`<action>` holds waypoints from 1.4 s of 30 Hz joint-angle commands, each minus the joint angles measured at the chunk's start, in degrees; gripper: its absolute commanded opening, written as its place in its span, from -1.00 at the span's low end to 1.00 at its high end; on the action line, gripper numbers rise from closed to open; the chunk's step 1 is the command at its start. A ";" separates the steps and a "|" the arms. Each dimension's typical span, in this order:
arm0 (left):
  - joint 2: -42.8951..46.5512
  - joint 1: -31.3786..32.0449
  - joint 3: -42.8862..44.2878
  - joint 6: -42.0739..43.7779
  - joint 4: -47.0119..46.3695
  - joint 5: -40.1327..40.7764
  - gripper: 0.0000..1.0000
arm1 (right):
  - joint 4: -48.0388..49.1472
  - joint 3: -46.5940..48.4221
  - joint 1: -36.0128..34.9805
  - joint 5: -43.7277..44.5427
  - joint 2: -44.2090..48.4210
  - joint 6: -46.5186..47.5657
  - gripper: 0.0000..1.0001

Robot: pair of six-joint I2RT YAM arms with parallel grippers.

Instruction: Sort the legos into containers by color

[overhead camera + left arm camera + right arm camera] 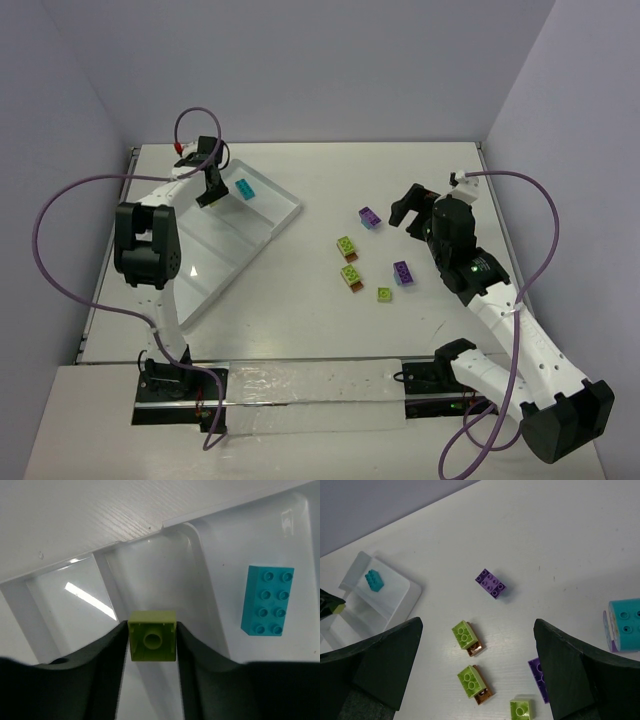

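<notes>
My left gripper (pixel 151 629) is opening to let go of a square lime green lego (pixel 153 641) over the white tray (pixel 212 587), above the compartment beside the one with the oblong teal lego (pixel 267 600). In the top view this gripper (pixel 211 190) is at the tray's far end (pixel 215 265), next to the teal lego (pixel 243 188). My right gripper (pixel 412 208) is open and empty above the loose legos: a purple one (pixel 490 583), two lime-on-brown stacks (pixel 465 634) (pixel 471 681), a small lime one (pixel 520 709) and a second purple one (pixel 538 677), partly hidden by a finger.
A teal brick on a pale purple piece (pixel 626 624) lies at the right edge of the right wrist view. Grey walls close in the table on the left, back and right. The arm bases and cables sit along the near edge.
</notes>
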State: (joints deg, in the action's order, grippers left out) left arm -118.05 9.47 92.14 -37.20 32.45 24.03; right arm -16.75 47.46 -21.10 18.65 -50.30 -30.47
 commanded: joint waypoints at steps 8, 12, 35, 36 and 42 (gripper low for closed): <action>6.57 2.42 0.11 1.32 -1.84 -0.56 0.52 | 1.20 0.98 0.10 0.95 0.45 0.07 1.00; 15.38 9.96 -2.80 6.75 -4.64 -1.60 0.50 | 1.37 1.20 0.10 1.22 0.08 0.24 1.00; -5.04 40.78 16.23 -11.98 6.20 -4.27 0.71 | -0.12 1.69 0.18 2.89 1.16 1.12 1.00; -6.02 40.88 16.78 -12.49 6.77 -3.40 0.70 | -0.20 1.67 0.18 2.96 1.17 1.12 1.00; -9.69 41.37 19.70 -12.83 8.35 -4.51 0.64 | -0.19 1.44 0.18 2.76 1.25 1.03 0.99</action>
State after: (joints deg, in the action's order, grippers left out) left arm -126.13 50.86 107.65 -48.12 39.07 18.86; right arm -17.68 47.66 -21.10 20.58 -50.19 -30.00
